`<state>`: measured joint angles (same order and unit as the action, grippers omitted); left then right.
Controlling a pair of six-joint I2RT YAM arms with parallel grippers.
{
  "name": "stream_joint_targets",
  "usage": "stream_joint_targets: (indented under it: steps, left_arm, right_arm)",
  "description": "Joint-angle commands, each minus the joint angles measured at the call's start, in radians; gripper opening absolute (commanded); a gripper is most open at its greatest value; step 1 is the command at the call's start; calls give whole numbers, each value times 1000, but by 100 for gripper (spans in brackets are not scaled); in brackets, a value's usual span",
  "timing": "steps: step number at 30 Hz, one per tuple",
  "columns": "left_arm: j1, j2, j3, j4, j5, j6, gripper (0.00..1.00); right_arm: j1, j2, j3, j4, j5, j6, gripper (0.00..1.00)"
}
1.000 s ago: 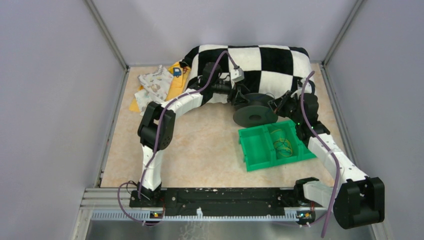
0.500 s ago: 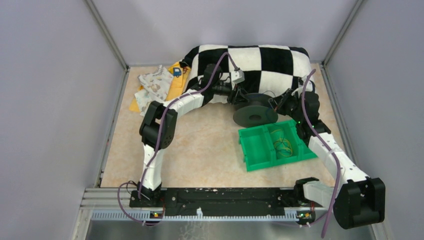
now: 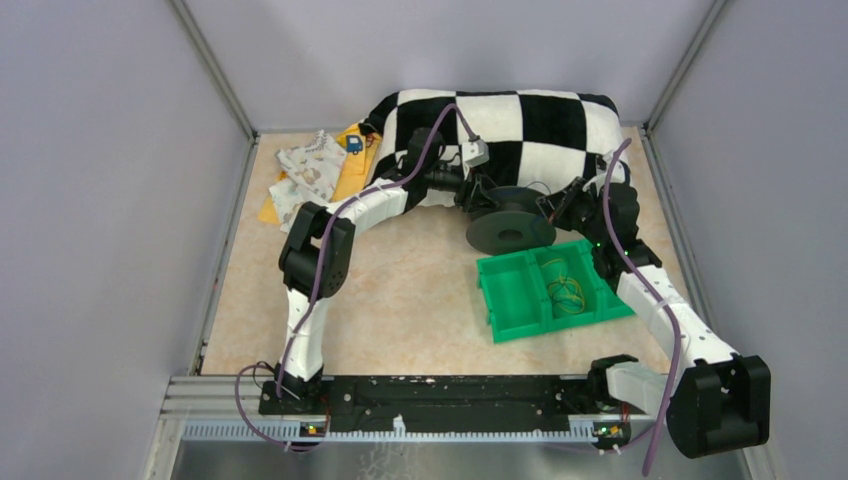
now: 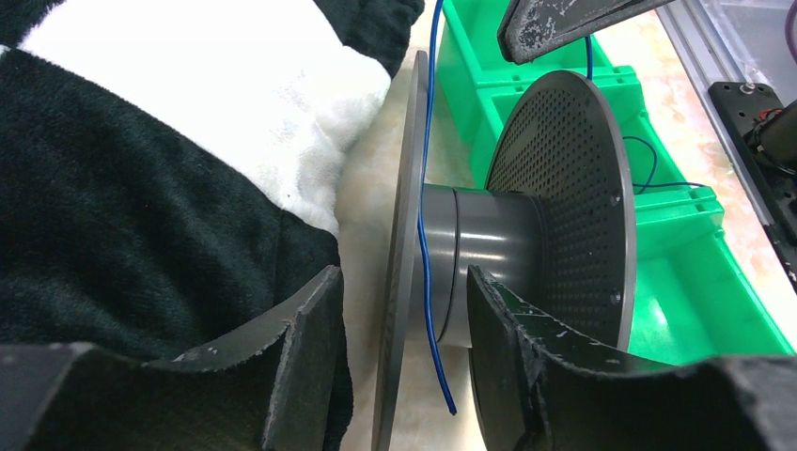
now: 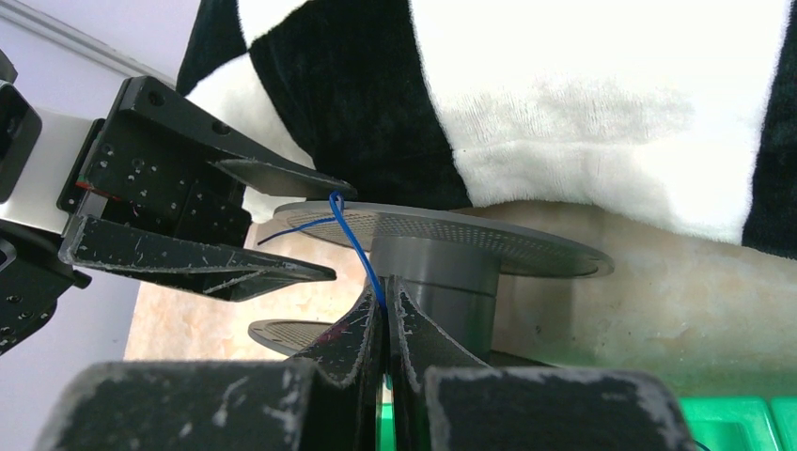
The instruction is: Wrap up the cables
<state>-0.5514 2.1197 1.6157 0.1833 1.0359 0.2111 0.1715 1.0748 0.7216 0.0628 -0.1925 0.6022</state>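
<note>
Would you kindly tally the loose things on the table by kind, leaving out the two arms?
spool: 1
blue wire: 1
green tray: 1
bundle of yellow loops: 1
checkered blanket: 1
printed cloth: 1
yellow sheet: 1
Total: 7

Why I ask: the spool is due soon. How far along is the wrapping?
Done: almost nothing; the spool core looks bare except one strand of blue wire. In hand: the right hand pinches the wire beside the core, the left hand stands open across a flange. Left: nearly all the winding; loose wire lies over the green tray.
</note>
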Motion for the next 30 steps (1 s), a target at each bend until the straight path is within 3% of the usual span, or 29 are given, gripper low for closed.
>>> stream_joint_targets:
  steps: [1,7,30]
  left_arm:
    - [-4,-12,8,62,34,11,60]
    - [-3,-9,8,61,38,11,66]
    - [-3,-7,8,91,53,-28,63]
  right_arm:
    - [-10,-25,2,34,6,-16,0]
    - [-10,-39,-14,33,4,-7,0]
    - [-10,-32,-27,38,8,-7,0]
